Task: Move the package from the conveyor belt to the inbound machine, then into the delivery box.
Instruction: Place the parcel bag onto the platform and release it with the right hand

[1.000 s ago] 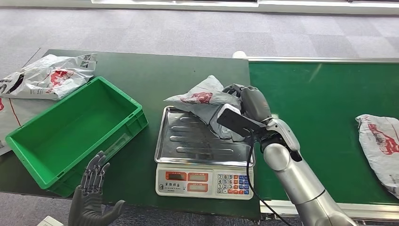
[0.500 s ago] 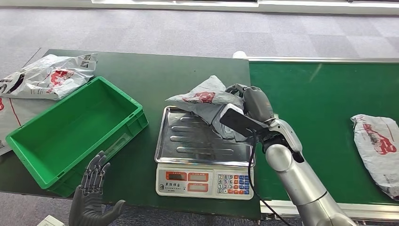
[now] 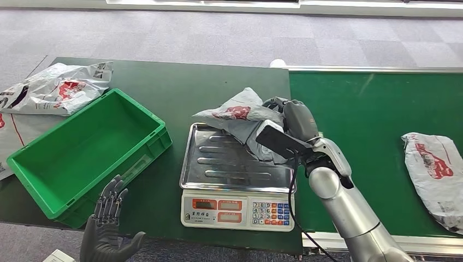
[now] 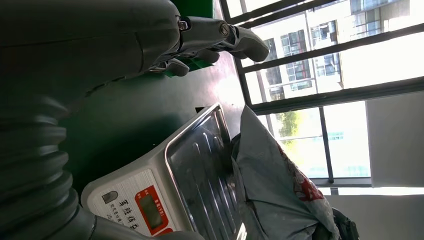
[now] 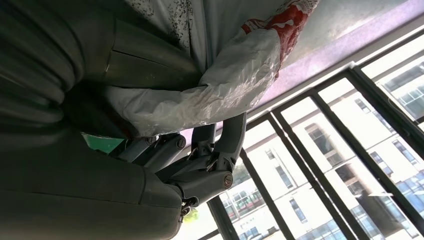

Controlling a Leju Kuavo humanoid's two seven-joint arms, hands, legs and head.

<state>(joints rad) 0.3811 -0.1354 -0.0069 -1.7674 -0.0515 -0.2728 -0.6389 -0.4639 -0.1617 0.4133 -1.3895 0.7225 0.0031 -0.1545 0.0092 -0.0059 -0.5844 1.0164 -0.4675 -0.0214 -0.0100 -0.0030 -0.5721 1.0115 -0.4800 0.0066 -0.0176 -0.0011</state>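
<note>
Right hand [image 3: 286, 117]: grips the package [image 3: 240, 115], barely shifted, over the scale [image 3: 237, 183] tray at frame centre.
Left hand [image 3: 109, 226]: open, empty, unmoved.
Meaning: weighing pending.

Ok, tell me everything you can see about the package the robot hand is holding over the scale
The package is a soft grey-white plastic mailer bag with red printing, crumpled and creased. The right robot hand grips its right end, so it lies tilted, its far end pointing left over the back of the scale's steel tray. Its lower folds hang down to the tray; whether they rest on it I cannot tell.
</note>
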